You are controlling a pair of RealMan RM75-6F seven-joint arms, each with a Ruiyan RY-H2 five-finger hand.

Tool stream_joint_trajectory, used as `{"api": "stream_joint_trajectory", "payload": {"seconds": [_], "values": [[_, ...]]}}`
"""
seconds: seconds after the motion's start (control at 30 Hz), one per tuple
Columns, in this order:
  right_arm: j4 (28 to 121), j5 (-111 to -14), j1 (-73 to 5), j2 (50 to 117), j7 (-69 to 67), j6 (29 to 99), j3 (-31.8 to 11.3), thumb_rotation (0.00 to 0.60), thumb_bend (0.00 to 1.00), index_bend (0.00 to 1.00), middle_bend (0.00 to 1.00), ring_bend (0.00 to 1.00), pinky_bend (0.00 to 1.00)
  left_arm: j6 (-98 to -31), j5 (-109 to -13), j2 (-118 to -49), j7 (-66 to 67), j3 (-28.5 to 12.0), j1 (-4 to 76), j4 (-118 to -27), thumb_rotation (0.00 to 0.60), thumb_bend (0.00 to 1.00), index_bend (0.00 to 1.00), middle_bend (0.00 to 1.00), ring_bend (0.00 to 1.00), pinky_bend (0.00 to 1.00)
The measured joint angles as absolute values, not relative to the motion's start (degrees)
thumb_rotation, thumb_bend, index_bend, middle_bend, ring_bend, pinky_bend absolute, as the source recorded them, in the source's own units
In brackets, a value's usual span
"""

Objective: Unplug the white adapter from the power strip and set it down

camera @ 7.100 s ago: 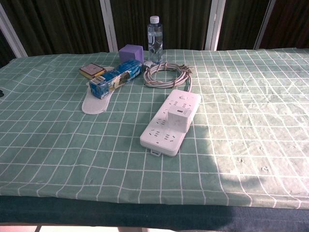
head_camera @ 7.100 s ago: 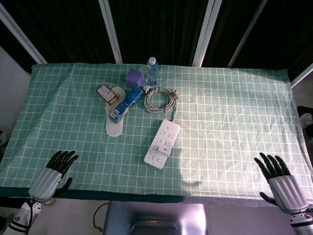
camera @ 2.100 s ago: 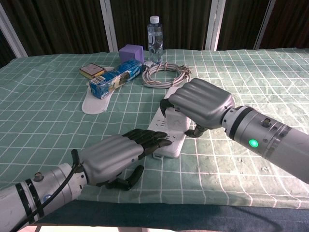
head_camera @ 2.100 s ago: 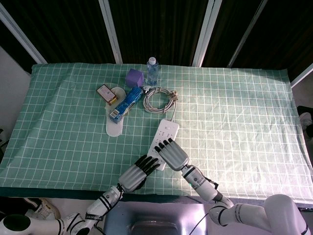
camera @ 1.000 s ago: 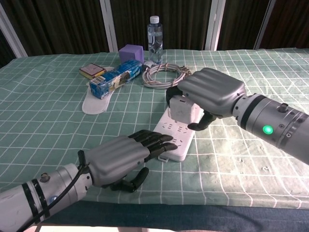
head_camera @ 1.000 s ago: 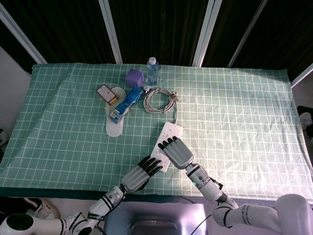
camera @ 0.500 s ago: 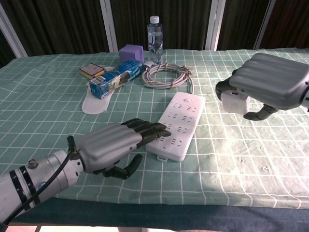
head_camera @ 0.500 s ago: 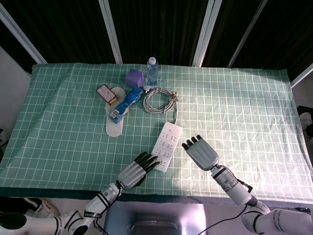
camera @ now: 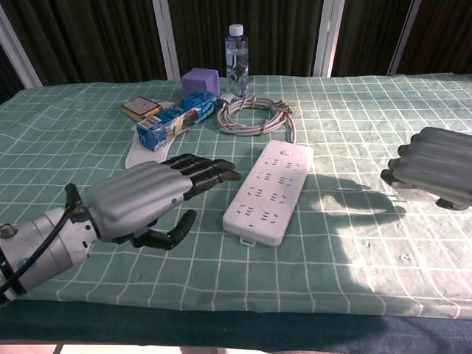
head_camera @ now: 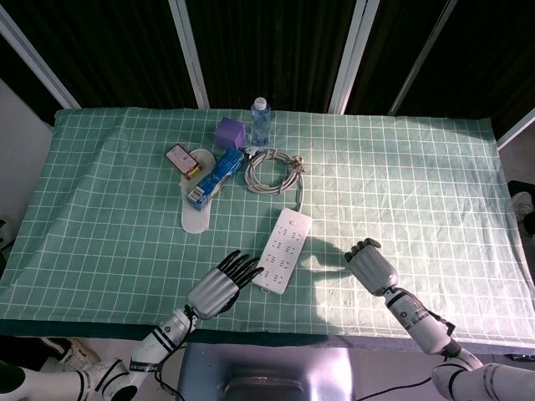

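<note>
The white power strip [head_camera: 282,238] [camera: 270,190] lies flat on the green checked cloth with all its sockets bare. My left hand [head_camera: 219,284] [camera: 144,196] hovers just left of the strip, fingers stretched out and apart, holding nothing and off the strip. My right hand [head_camera: 372,267] [camera: 435,177] sits low over the cloth well to the right of the strip, fingers curled around the white adapter. Only a pale edge of the adapter [camera: 414,195] shows under the fingers in the chest view; in the head view the hand hides it.
The strip's coiled cable [head_camera: 272,170] lies behind it. Further back stand a water bottle [head_camera: 261,121] and a purple cube [head_camera: 230,132]. A blue box [head_camera: 215,177], a small box [head_camera: 178,156] and a flat white piece [head_camera: 196,209] lie at the back left.
My right hand has carried the adapter further right and down toward the cloth. My left hand has lifted off the strip's near end and drawn back to the left.
</note>
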State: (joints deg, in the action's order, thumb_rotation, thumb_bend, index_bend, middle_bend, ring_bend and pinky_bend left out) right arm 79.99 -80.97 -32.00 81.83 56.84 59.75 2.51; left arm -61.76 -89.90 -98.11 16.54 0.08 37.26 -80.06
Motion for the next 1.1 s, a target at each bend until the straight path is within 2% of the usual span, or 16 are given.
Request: {"api": "stream_joint_trajectory", "payload": {"seconds": [0.13,0.2,0.43,0.6,0.77,1.0,1.1], "values": [[82.3,-76.8,-32.1,81.4,60.2,57.3,2.5,0.600,0.27,0.05,0.17,0.13,0.31,-62.9,-90.3,-96.2,15.9,0.4,36.5,-81.2,0.600,0.70,0.00,0.02,0.00,0.02],[84.3,-75.1,-32.1,80.8,61.6,56.7,2.4,0.600,0.24,0.01,0.13,0.10,0.28,-63.6,-90.7,-95.3,15.6,0.6,36.1,-81.8,0.600,0.68,0.00,0.02,0.00,0.02],[92.8,-73.5,-31.5,77.0,63.0,58.2,2.3,0.600,0.20,0.00,0.06,0.04,0.22,-67.1,-92.7,-91.1,15.1,1.5,34.6,-84.6,0.597,0.67,0.00,0.01,0.00,0.03],[100.6,-76.2,-28.1,71.8,57.5,65.7,2.6,0.600,0.20,0.00,0.00,0.00,0.14,-71.8,-93.8,-85.5,14.6,2.5,31.8,-88.1,0.600,0.63,0.00,0.00,0.00,0.03],[105.8,-80.7,-21.3,66.2,48.4,76.3,4.2,0.600,0.20,0.00,0.00,0.00,0.05,-77.3,-93.4,-78.9,13.8,4.4,26.6,-91.1,0.600,0.57,0.00,0.00,0.00,0.03],[103.8,-86.1,-11.8,63.4,33.9,89.1,6.9,0.600,0.20,0.00,0.00,0.00,0.00,-88.1,-92.1,-74.3,11.5,6.4,17.0,-90.7,0.600,0.54,0.00,0.00,0.00,0.04],[99.8,-86.6,-8.0,64.0,26.7,93.0,7.1,0.600,0.20,0.00,0.00,0.00,0.00,-89.5,-91.8,-73.4,8.3,7.6,14.4,-88.8,0.600,0.53,0.00,0.00,0.00,0.04]]}}
